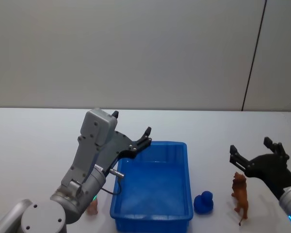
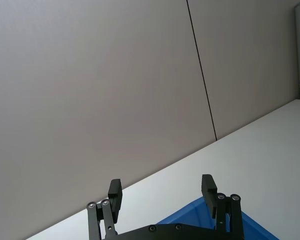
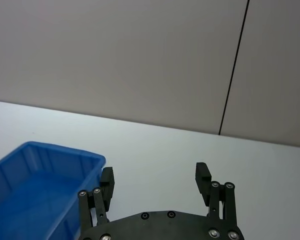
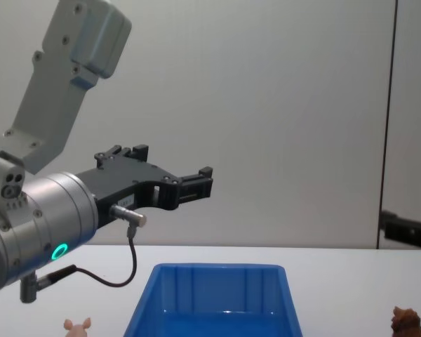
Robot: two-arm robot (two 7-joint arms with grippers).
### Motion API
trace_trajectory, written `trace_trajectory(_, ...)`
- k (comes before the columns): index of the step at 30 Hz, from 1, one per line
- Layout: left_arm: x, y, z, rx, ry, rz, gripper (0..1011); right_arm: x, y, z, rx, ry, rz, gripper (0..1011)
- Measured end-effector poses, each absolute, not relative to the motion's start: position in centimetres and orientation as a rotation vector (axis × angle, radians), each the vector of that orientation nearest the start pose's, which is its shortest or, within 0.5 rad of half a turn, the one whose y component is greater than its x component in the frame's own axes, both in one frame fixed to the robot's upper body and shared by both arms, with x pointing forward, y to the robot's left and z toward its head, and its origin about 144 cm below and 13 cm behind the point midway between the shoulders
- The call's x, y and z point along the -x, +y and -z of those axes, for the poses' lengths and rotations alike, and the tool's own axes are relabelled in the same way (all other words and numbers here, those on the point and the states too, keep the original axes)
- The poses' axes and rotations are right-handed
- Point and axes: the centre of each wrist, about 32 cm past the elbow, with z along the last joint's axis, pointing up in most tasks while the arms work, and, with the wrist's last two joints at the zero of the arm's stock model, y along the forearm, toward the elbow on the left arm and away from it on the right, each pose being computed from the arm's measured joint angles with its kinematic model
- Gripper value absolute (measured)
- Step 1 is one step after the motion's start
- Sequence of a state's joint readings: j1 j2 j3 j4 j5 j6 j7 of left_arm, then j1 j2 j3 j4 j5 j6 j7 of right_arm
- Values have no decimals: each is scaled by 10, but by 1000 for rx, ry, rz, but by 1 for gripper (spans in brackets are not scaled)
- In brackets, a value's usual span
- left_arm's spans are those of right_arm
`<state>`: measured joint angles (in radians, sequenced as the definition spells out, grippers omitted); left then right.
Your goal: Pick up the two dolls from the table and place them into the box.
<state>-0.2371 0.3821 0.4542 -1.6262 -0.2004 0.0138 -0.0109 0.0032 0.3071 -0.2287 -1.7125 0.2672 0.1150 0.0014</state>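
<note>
While both pincers hang with fingers spread and nothing between them, the white table [image 1: 29, 145] lies wide on either side of the blue bin [image 1: 186, 150], running back to the grey wall [image 1: 136, 48]. The left pincer [image 1: 132, 122] is raised over the bin's far left corner, well above the rim. Below its forearm, on the table just beside the bin's near left corner, stands the pink pig doll [image 4: 77, 325], partly hidden in the head view. The right pincer [image 1: 250, 145] hovers to the right of the bin, apart from it. The brown lion doll [image 1: 240, 193] stands upright on the table, nearer the robot than those fingertips and lower. Between lion and bin sits a small blue lump [image 1: 203, 203], perhaps another toy.
</note>
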Motion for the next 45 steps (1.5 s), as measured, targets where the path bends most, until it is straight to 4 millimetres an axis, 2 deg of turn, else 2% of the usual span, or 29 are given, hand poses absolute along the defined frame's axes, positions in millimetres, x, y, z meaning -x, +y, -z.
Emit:
trace_trajectory(25, -492, 198, -1204, -61, -268, -1124, 1001, -427, -217, -1145, 248, 95, 1420, 1001)
trace_trajectory(45, -492, 198, -1204, -61, -268, -1124, 1001, -431, -203, -1111, 320, 139, 1434, 1001)
